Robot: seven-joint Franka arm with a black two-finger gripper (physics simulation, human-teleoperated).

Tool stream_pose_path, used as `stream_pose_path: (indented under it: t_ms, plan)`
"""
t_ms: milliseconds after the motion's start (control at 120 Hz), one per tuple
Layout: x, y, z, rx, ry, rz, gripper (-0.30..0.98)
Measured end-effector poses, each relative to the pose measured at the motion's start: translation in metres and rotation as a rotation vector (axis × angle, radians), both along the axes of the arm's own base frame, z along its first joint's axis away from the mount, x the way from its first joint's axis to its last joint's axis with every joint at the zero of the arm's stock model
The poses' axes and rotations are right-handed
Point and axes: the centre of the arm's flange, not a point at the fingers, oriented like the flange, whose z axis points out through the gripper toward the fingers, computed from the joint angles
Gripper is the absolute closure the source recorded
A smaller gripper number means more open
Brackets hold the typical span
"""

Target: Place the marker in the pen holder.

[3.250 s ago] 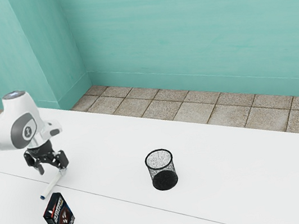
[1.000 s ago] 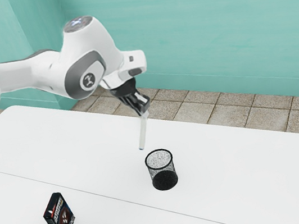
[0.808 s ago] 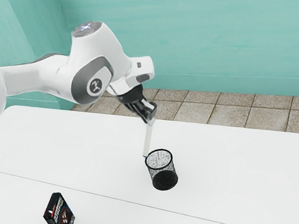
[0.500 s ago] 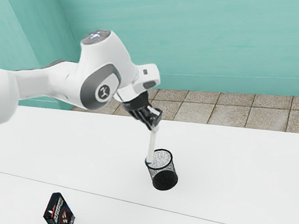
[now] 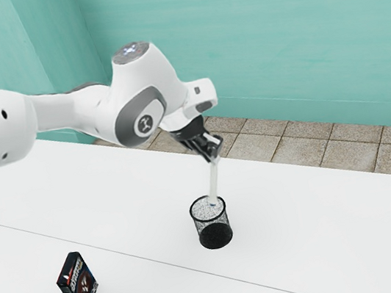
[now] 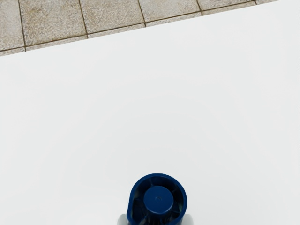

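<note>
Bright, diffuse light in 2 views. Exterior view: the desk (image 5: 327, 222) is near-white, its surface detail largely washed out; the teal wall (image 5: 258, 25) is broadly evenly lit; soft grey shading rounds the white arm (image 5: 145, 75). Wrist view: faint tonal bands cross the pale desk; dark shading fills the recess in the marker's blue end (image 6: 158, 199).

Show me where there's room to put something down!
The table is bare between the box and the pen holder, and past it toward the exterior view's right. It's crowded over the pen holder, where my gripper holds the marker.
</note>
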Motion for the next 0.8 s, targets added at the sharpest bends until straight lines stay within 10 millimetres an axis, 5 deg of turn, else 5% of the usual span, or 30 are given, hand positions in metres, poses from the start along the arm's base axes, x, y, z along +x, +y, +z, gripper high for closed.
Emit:
stream_pose_path:
  t_ms: [250, 400, 433, 500, 542, 583, 708, 742, 800]
  plan:
    - [-0.016, 0.003, -0.043, -0.001, 0.073, 0.023, 0.71]
    - [-0.021, 0.003, -0.048, -0.005, 0.088, 0.020, 0.40]
    - [-0.016, 0.004, -0.033, -0.009, 0.066, 0.020, 0.34]
    - [0.012, 0.021, 0.054, -0.007, -0.018, 0.038, 0.25]
    - [0.026, 0.053, 0.119, 0.010, -0.039, 0.085, 0.21]
    - [0.029, 0.098, 0.162, 0.033, -0.011, 0.154, 0.17]
    - [0.007, 0.218, 0.183, 0.042, 0.204, 0.336, 0.09]
    - [-0.001, 0.225, 0.197, 0.066, 0.219, 0.345, 0.08]
    - [-0.008, 0.207, 0.210, 0.124, 0.235, 0.315, 0.06]
